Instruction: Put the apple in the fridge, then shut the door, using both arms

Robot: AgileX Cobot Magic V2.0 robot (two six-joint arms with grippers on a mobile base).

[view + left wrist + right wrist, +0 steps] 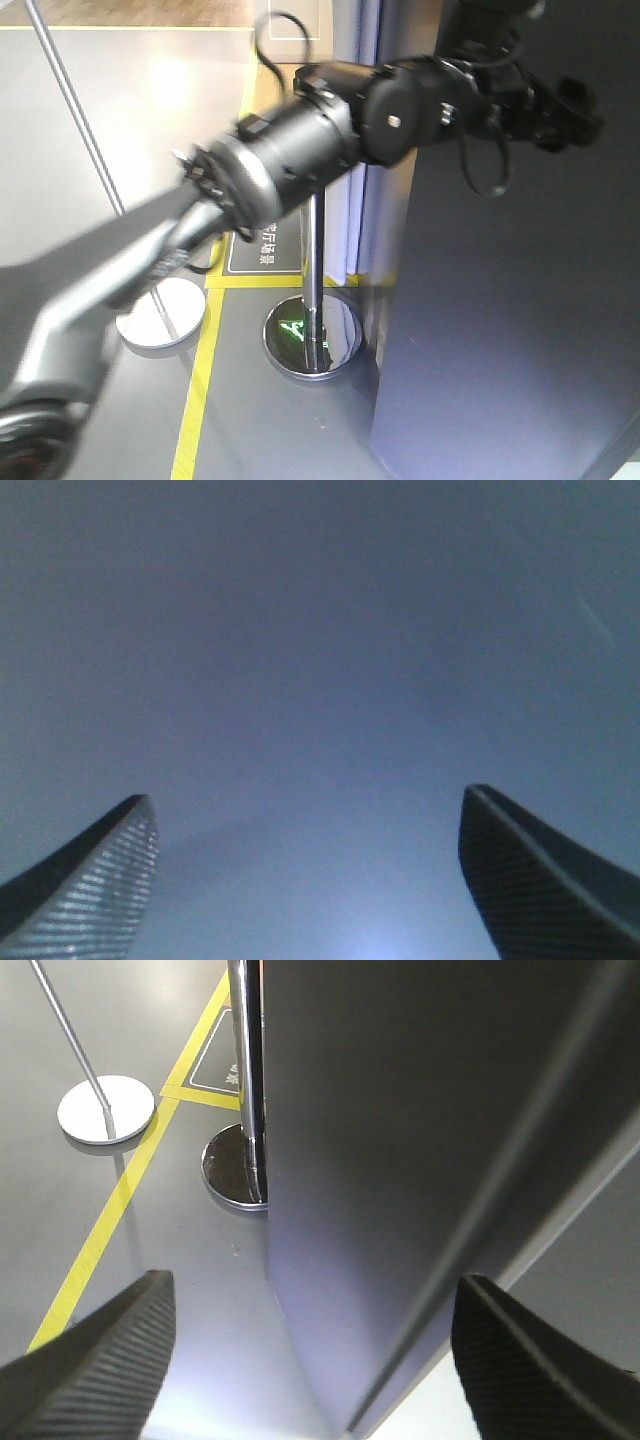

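Dark grey door [510,280] fills right of front view, standing tall, long axis vertical, outer face toward camera. Door-closing step is judged done; apple not seen, presumably inside fridge. Left gripper [305,880] is held jaws apart, facing the grey panel. Right gripper [310,1360] is also spread, empty, near door edge. Next: arm draws back.
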